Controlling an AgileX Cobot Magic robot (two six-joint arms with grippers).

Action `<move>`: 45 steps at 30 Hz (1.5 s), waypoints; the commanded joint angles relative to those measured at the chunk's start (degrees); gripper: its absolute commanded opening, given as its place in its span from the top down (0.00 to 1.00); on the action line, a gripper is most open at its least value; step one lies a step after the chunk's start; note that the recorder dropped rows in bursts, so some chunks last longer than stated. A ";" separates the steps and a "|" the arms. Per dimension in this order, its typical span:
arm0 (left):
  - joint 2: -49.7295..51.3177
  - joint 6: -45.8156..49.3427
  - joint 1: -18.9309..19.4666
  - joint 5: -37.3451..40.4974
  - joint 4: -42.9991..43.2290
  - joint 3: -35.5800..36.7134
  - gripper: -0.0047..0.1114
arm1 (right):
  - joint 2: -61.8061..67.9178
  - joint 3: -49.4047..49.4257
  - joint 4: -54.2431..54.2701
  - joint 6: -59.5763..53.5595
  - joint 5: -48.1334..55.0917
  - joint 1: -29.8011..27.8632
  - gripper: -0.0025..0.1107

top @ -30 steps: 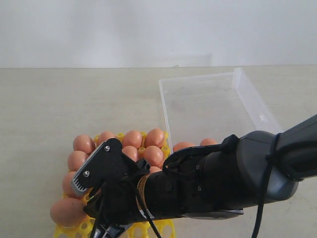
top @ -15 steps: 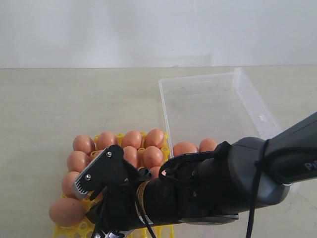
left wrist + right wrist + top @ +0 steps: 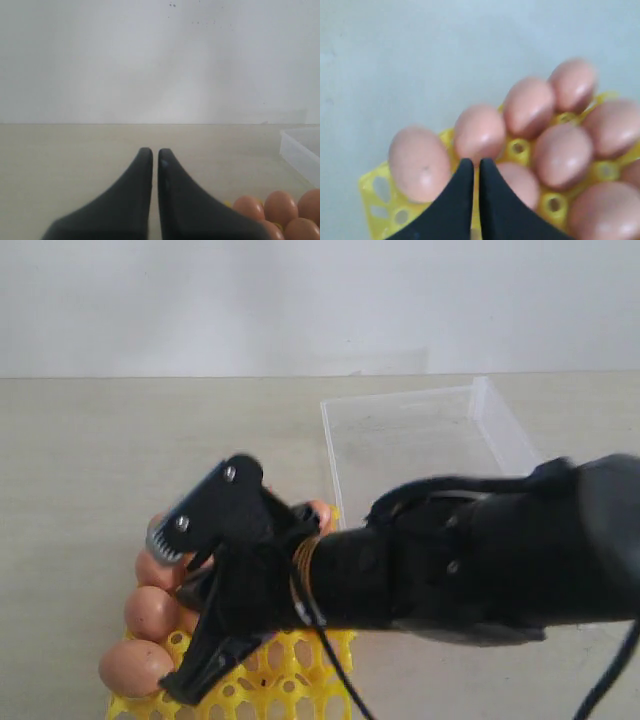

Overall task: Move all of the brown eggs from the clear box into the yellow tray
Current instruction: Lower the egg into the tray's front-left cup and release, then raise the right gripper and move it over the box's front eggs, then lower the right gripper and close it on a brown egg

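Smooth shells on the brown eggs, mostly matt with a faint soft sheen. The yellow tray is bright moulded plastic, smooth, slight gloss. The clear box is thin transparent plastic, glossy, a bit hazy on its floor. Pale beige tabletop, matt, finely speckled. The right tool and left tool are black, plastic-looking, matt and smooth. The right arm casing is black, smooth, dull shine, with small bright metal screws. White matt wall.
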 commanded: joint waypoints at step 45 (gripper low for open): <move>-0.18 0.17 0.15 -0.19 -0.02 0.21 0.92 | 12.43 -25.90 24.28 -48.56 61.84 -21.89 0.50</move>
